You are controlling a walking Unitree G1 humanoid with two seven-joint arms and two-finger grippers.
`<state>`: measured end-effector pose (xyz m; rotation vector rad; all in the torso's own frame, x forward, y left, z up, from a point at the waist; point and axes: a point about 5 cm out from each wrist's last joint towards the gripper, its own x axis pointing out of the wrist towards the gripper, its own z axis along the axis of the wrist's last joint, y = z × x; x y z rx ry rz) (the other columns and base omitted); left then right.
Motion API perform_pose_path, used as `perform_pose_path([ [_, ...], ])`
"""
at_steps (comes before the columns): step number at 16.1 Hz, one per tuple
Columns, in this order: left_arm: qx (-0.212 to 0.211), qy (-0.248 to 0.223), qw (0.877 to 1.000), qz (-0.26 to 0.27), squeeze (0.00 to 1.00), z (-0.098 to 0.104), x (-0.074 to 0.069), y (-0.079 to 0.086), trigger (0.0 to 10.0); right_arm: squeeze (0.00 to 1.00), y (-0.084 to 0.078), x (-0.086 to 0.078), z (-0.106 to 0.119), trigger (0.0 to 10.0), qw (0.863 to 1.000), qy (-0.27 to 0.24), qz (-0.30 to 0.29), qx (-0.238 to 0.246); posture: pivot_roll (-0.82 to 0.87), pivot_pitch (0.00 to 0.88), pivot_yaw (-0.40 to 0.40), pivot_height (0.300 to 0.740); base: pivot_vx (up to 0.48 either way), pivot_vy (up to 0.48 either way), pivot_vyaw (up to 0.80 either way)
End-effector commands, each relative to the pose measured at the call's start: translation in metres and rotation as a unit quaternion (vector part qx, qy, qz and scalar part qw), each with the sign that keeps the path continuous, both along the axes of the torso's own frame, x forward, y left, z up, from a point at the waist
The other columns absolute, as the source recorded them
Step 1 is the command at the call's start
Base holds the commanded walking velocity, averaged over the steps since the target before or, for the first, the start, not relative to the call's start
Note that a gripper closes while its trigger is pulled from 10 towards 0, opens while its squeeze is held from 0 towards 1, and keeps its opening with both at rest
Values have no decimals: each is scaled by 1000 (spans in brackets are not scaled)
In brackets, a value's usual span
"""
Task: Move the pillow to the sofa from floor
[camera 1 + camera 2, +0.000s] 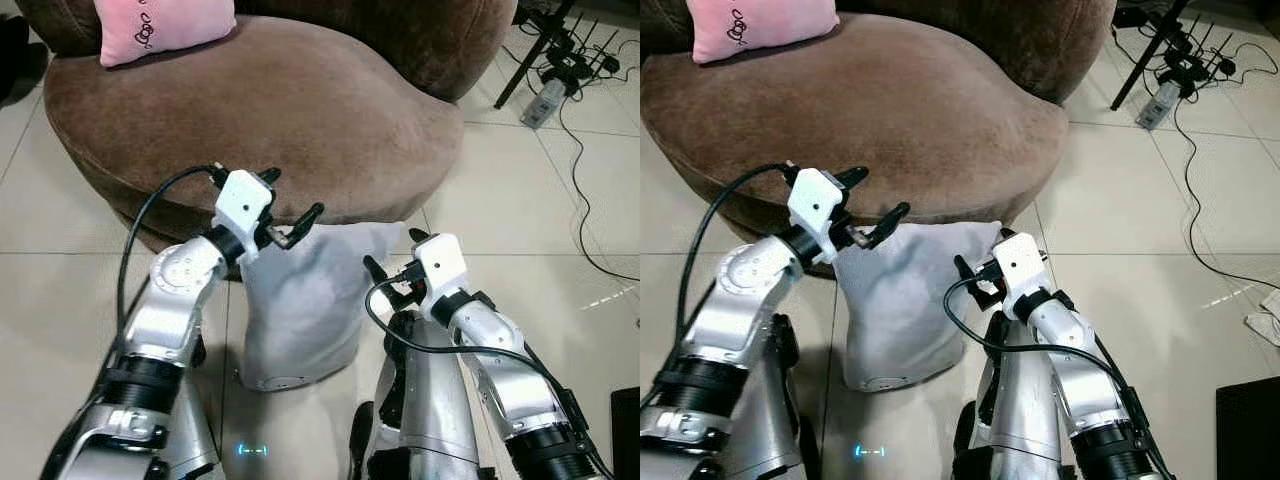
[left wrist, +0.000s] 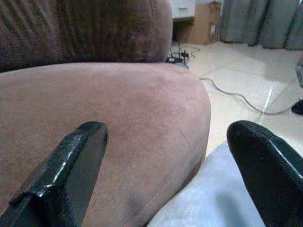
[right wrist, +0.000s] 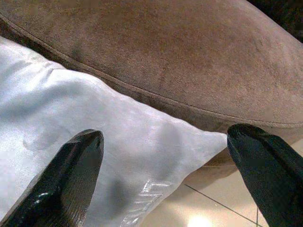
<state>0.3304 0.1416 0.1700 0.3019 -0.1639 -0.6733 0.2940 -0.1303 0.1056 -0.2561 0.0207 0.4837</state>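
My left gripper (image 1: 293,207) and right gripper (image 1: 392,265) are both spread wide, one at each side of the grey pillow (image 1: 305,300). The pillow stands on the floor tiles (image 1: 60,300), leaning on the brown sofa's (image 1: 280,110) front edge. A pink pillow (image 1: 160,25) with dark writing I cannot read sits at the sofa's back left.

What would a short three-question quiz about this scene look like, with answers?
1. True or false: the grey pillow already lies on the sofa seat.
2. Which colour is the cushion on the sofa: A pink, B green, C black?
3. Are the fingers of the left gripper and right gripper open or shut?

Key:
1. False; it stands on the tiled floor, leaning against the sofa's front.
2. A.
3. Both open, one on each side of the pillow's top.
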Motion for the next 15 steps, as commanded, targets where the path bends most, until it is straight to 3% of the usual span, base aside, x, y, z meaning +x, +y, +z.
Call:
perform_pose_path([
  [1, 7, 13, 1000, -23, 1000, -2, -5, -4, 10000, 4, -7, -2, -6, 10000, 1000, 8, -10, -4, -70, 211, -167, 416, 0, 0, 0],
  [2, 30, 25, 998, -57, 1000, 4, -11, -3, 10000, 4, -6, -2, -7, 10000, 1000, 10, -10, -4, -70, 211, -167, 416, 0, 0, 0],
  [3, 48, 30, 995, -78, 812, 9, -15, -2, 10000, 4, -6, -3, -7, 10000, 1000, 10, -10, -4, -55, 216, -157, 416, 0, 0, 0],
  [4, 73, 32, 992, -101, 0, 15, -21, -1, 10000, 4, -5, -3, -8, 10000, 1000, 11, -10, -4, -52, 217, -156, 416, 0, 0, 0],
  [9, 137, 35, 977, -161, 0, 37, -35, 2, 10000, 0, -2, -3, -10, 10000, 1000, 13, -9, -2, -48, 220, -147, 416, 0, 0, 0],
  [10, 186, 56, 964, -183, 0, 33, -43, 8, 10000, 0, -2, -4, -10, 10000, 1000, 13, -10, -2, -50, 224, -143, 416, 0, 0, 0],
  [11, 201, 66, 959, -187, 0, 31, -45, 11, 10000, 4, -2, -4, -10, 10000, 1000, 13, -11, -2, -50, 227, -139, 416, 0, 0, 0],
  [12, 250, 90, 947, -179, 0, 20, -44, 23, 10000, 4, -2, -4, -10, 10000, 1000, 13, -13, -1, -49, 229, -137, 416, 0, 0, 0],
  [15, 333, 119, 926, -128, 0, -10, -32, 41, 10000, 4, -2, -4, -9, 10000, 1000, 11, -15, 0, -55, 232, -136, 416, 0, 0, 0],
])
